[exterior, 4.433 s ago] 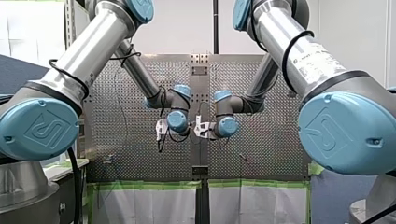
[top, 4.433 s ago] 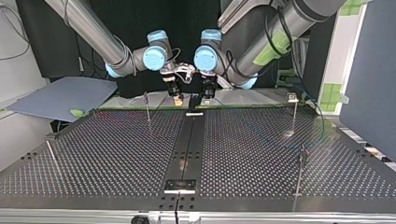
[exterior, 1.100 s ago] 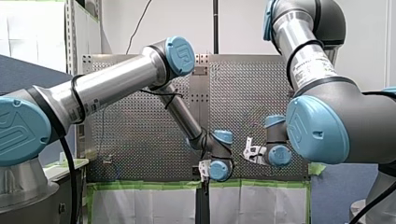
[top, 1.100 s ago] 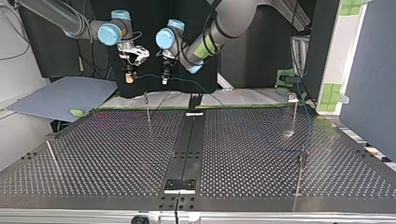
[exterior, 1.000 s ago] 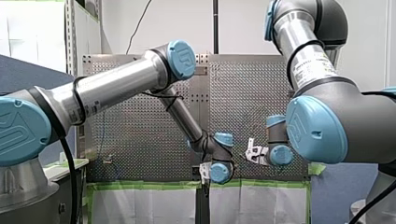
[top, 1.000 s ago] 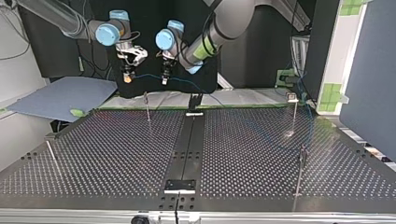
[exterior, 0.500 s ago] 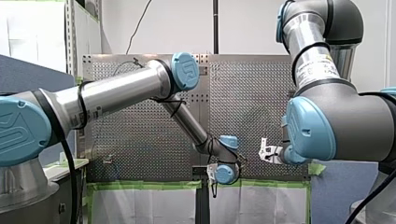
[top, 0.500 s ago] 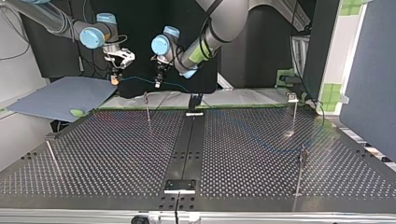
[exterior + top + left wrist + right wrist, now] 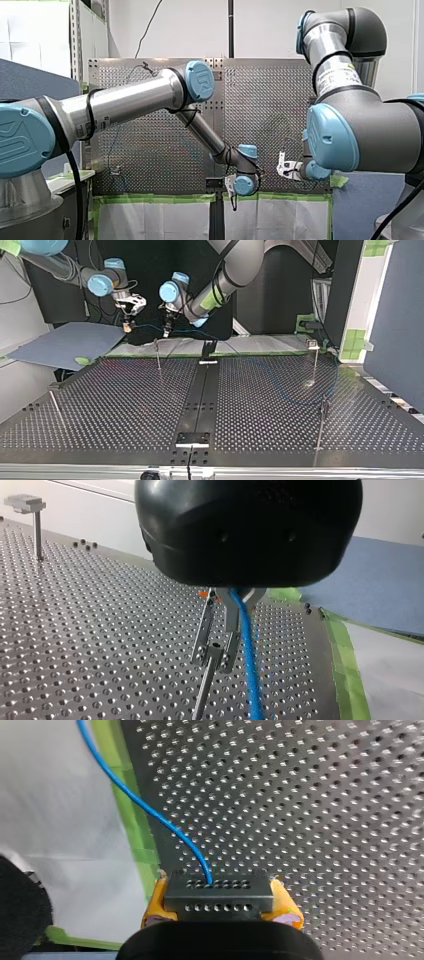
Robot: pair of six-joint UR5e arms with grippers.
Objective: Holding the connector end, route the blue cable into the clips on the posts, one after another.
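The blue cable [image 9: 146, 327] hangs in the air between my two grippers beyond the table's far edge in the top view. My right gripper [image 9: 221, 906] is shut with its yellow pads [image 9: 156, 906] on the dark connector [image 9: 218, 891]; the cable [image 9: 142, 804] leaves the connector's face. My left gripper [image 9: 214, 661] has its metal fingers [image 9: 230, 640] shut on the blue cable [image 9: 250, 665], which trails down past them. A thin clip post [image 9: 204, 686] stands just under those fingers. In the top view my right gripper [image 9: 128, 326] is left of my left gripper [image 9: 166, 330], both above the post [image 9: 157, 353].
Other posts stand on the perforated table [image 9: 125, 405]: one at the top view's far right [image 9: 316, 360], one at the near right [image 9: 322, 422], a leaning one at the near left [image 9: 55, 407]. A black rail [image 9: 200, 400] runs down the middle. A blue mat [image 9: 65, 342] lies at the far left.
Both arms have carried the cable toward the top view's left and slightly lower. The grips on connector and cable are unchanged.
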